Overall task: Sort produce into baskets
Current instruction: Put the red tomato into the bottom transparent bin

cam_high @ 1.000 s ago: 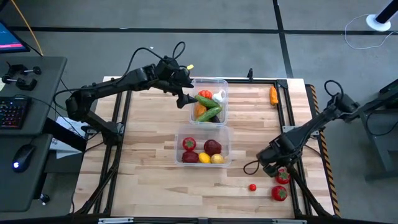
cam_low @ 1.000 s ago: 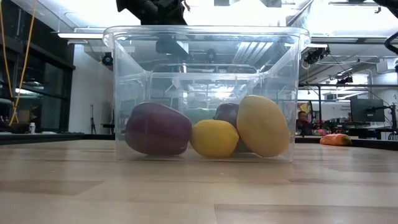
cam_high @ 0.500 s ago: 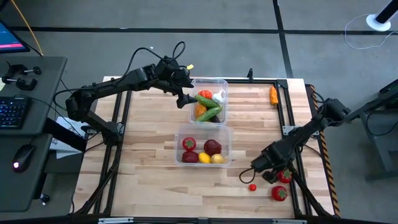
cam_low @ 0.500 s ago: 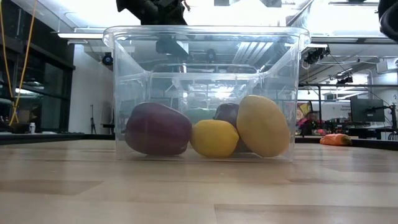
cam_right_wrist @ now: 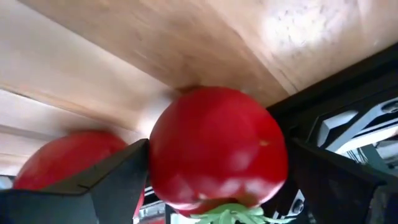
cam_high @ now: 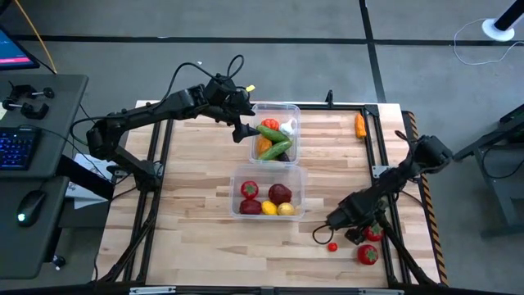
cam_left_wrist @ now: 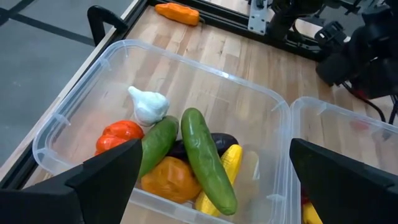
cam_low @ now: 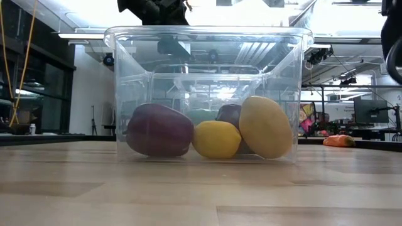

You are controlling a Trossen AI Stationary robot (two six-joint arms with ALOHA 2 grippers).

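Two clear baskets stand mid-table. The far basket (cam_high: 294, 109) holds cucumbers, an orange pepper, a tomato and garlic (cam_left_wrist: 149, 106). The near basket (cam_high: 268, 170) holds a tomato, dark red fruit and a lemon (cam_low: 216, 139). My left gripper (cam_high: 246, 129) is open and empty over the far basket's left rim. My right gripper (cam_high: 365, 229) is open at the near right, its fingers on either side of a red tomato (cam_right_wrist: 217, 146) that lies on the table. A second tomato (cam_high: 367, 255), a small red piece (cam_high: 332, 246) and a carrot (cam_high: 360, 124) lie loose. My right gripper's two fingers (cam_right_wrist: 124, 177) stand close on either side of the tomato's round body (cam_right_wrist: 163, 143). I cannot tell whether they touch it. The tomato rests on the wooden table top by the dark frame rail.
Dark frame rails (cam_high: 385, 156) run along the table's right edge, beside the tomatoes. The carrot lies at the far right corner. A desk with keyboard and mouse (cam_high: 31, 205) stands left of the table.
My right gripper has gone a little toward the table's near and left edges and down, staying at the tomato by the right rail. The arm behind it has sunk lower. The tomato lies where it was.
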